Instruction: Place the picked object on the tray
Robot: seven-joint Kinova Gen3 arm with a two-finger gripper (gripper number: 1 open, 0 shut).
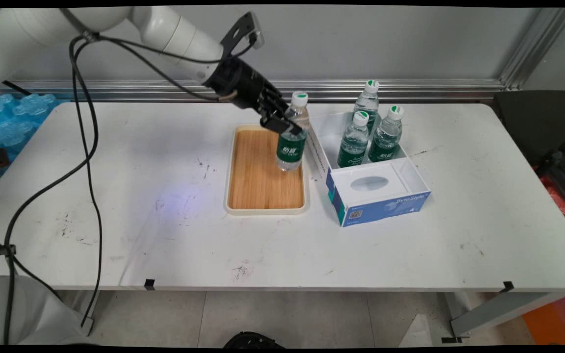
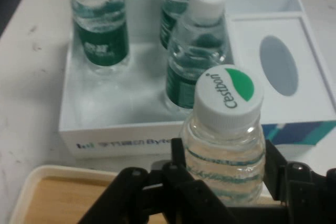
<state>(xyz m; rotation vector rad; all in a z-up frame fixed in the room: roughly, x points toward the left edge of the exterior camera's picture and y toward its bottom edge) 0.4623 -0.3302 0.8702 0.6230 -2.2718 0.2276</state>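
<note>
Wooden tray (image 1: pixel 263 171) lies beneath a bottle (image 1: pixel 293 139) clamped by the down-angled pincer (image 1: pixel 281 123).

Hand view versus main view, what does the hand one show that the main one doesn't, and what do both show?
Only the hand view shows the held bottle's cap from above, green and white with lettering, and clear ribbed plastic just under it.

Only the main view shows the whole wooden tray, the table, the arm's hanging black cables and blue packs at the far left.

Both show the gripper shut on the bottle above the tray, with three more bottles standing in the white box.
</note>
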